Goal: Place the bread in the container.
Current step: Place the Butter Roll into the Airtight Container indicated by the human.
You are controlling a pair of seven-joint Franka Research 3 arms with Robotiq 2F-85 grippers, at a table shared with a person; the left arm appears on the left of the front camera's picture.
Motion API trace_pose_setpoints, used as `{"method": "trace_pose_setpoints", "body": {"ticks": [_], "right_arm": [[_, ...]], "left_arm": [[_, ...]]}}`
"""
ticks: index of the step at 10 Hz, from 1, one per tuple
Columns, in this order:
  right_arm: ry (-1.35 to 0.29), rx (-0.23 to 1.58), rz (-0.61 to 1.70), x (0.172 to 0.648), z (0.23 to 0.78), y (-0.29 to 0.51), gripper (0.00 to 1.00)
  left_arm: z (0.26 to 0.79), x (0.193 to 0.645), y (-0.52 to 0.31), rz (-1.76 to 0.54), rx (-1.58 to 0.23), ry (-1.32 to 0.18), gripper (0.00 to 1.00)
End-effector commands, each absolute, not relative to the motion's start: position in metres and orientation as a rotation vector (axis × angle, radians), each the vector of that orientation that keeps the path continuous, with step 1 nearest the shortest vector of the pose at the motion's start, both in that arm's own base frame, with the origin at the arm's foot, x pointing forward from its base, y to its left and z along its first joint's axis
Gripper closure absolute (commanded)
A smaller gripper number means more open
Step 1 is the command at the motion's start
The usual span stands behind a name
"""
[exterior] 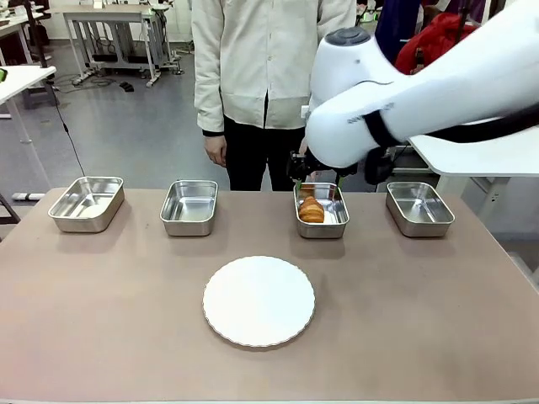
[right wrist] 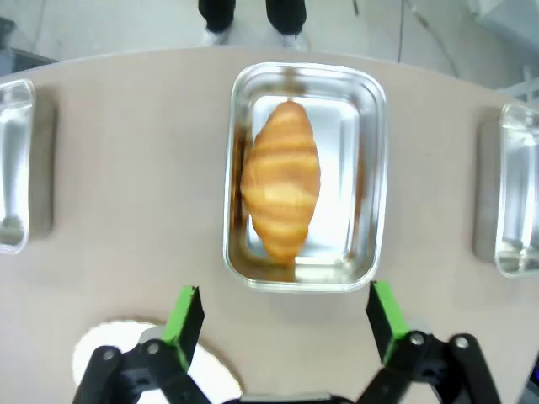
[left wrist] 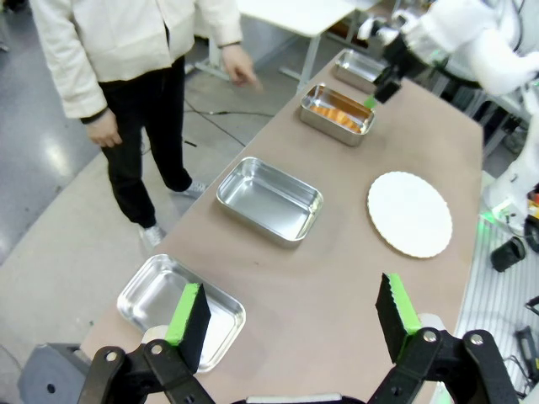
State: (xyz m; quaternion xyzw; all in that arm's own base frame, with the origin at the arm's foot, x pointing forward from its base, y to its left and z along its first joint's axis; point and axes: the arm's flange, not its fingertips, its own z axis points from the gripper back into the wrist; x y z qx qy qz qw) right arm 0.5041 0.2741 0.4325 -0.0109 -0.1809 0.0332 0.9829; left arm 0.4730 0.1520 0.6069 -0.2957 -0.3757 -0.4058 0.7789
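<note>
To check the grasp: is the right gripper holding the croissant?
No, the croissant lies in the steel pan, beyond the open right gripper.

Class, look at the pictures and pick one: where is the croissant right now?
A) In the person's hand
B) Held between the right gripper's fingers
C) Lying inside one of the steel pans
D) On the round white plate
C: the croissant lies on the floor of a steel pan, third from the left in the front view, while the right gripper stands open, apart from it, and the white plate is bare.
</note>
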Motion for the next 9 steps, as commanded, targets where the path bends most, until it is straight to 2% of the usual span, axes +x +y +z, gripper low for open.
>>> {"method": "trace_pose_setpoints", "body": {"ticks": [1, 3, 5, 9], "right_arm": [[-0.467, -0.033, 0.100, 0.435, 0.434, 0.247, 0.00], [-0.487, 0.016, 0.184, 0.389, 0.430, 0.221, 0.00], [-0.486, 0.032, 0.264, 0.364, 0.417, 0.199, 0.00], [-0.483, -0.007, 0.207, 0.366, 0.418, 0.215, 0.00]], "left_arm": [[0.608, 0.472, 0.150, -0.881, -0.641, -0.815, 0.00], [0.608, 0.472, 0.150, -0.881, -0.641, -0.815, 0.00], [0.608, 0.472, 0.150, -0.881, -0.641, -0.815, 0.00], [0.608, 0.472, 0.150, -0.881, -0.641, -0.815, 0.00]]}}
